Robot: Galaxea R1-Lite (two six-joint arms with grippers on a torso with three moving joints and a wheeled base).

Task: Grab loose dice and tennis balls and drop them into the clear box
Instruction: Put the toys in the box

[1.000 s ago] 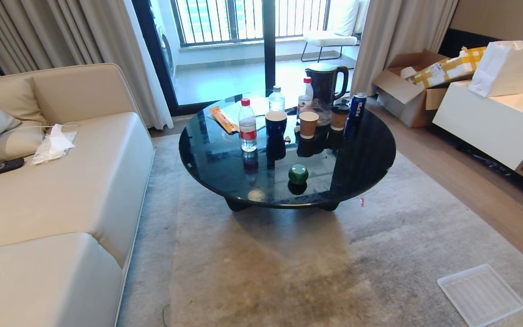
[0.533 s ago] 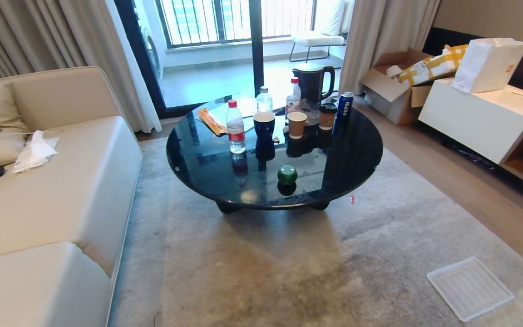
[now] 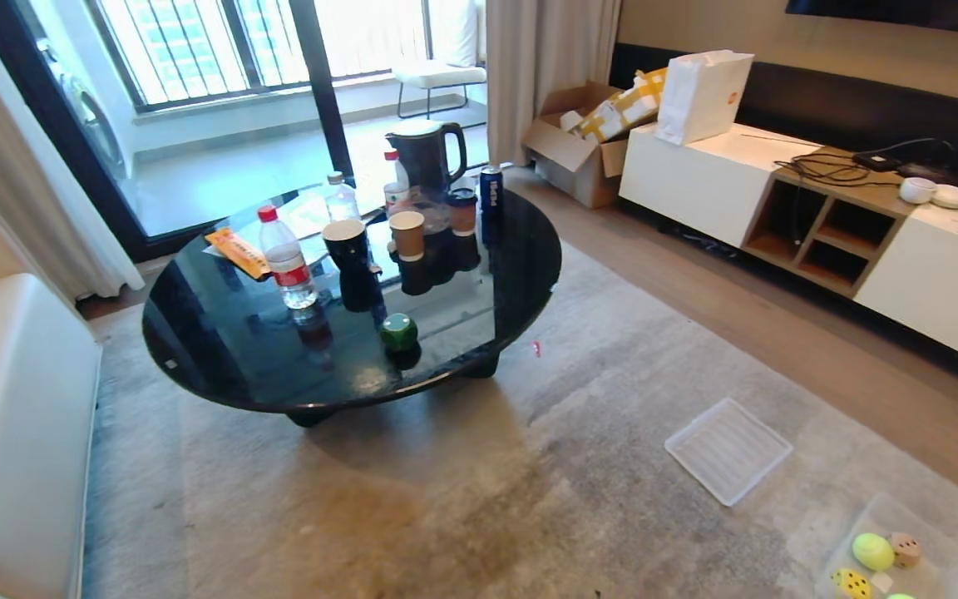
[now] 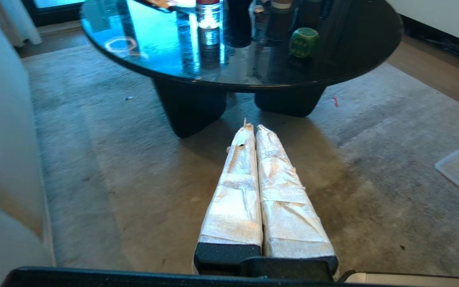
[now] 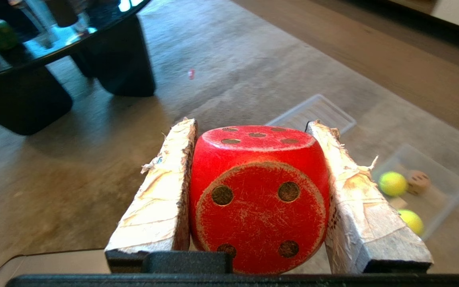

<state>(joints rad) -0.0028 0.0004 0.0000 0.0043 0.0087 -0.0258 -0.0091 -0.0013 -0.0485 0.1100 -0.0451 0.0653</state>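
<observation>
The view has swung right, bringing the clear box (image 3: pixel 903 553) into sight on the rug. The red die (image 5: pixel 259 197) sits clamped in the right pincer (image 5: pixel 253 131); carry it squarely above the box before letting go. Left pincer (image 4: pixel 252 129) closed, idle.

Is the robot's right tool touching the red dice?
Touching. The right wrist view shows the right tool with both taped fingers pressed flat against the red dice's sides, no gap.
</observation>
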